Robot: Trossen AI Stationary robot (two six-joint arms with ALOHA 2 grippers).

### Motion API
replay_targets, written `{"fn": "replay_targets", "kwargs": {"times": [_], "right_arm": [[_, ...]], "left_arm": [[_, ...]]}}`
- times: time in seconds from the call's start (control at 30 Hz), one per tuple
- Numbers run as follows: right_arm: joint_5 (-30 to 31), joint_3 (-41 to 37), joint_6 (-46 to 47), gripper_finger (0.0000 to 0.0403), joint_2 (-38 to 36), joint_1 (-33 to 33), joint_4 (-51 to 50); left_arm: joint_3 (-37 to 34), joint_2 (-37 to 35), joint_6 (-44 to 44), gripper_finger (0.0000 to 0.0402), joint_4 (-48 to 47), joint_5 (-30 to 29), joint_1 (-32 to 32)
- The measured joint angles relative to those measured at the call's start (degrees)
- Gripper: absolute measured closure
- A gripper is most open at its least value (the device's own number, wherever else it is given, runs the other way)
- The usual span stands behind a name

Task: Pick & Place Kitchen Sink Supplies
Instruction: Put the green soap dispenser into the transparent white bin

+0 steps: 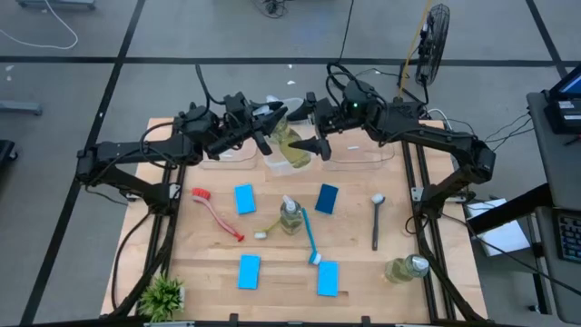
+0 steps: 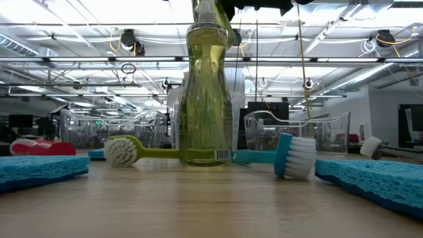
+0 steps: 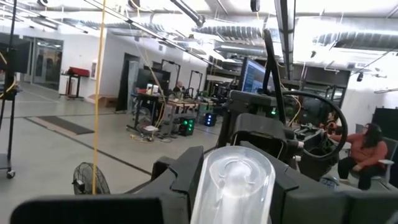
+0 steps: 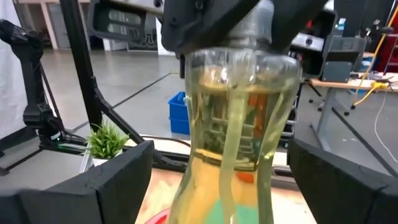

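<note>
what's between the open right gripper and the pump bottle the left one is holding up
Nothing visible. The left gripper holds the pump bottle by its neck, and the right gripper faces it with a finger on either side, not touching.

table [image 1: 363, 272] | wooden | on it: sponges [image 1: 244, 199], brushes [image 1: 218, 214], bottles [image 1: 290, 218], plant [image 1: 163, 295], bins [image 1: 359, 159]

2 dark jointed arms, black cables, blocky matte-black fingers [image 4: 118, 186]
</note>
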Motion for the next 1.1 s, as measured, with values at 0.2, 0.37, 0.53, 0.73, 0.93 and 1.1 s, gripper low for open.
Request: {"fn": "replay_targets", "kwargs": {"times": [0.2,0.37,0.53,0.73,0.93,1.1], "right_arm": [[-0.09,0.09,0.9,0.0047,0.0,0.02,-0.54],[-0.2,0.09,1.31,0.0047,0.95,0.42,-1.22],[-2.87,0.12,2.91,0.0048,2.12,0.86,-0.58],[-2.91,-0.04,4.0,0.0048,2.45,0.85,-0.69],[-2.93,-0.01,5.7,0.0051,2.55,0.85,-1.17],[-2.93,-0.01,5.64,0.0061,2.42,0.85,-1.94]], "left_arm": [[0.0,0.57,-1.46,0.0304,-0.06,2.04,0.0],[0.0,1.15,-1.65,0.0304,0.26,2.74,0.0],[0.0,1.76,-1.65,0.0304,0.79,3.36,0.02],[0.0,3.54,-2.33,0.0304,1.31,5.37,0.28],[0.0,5.03,-3.65,0.0305,3.52,7.79,1.51],[0.0,4.92,-4.2,0.0305,3.48,9.05,2.16]]}}
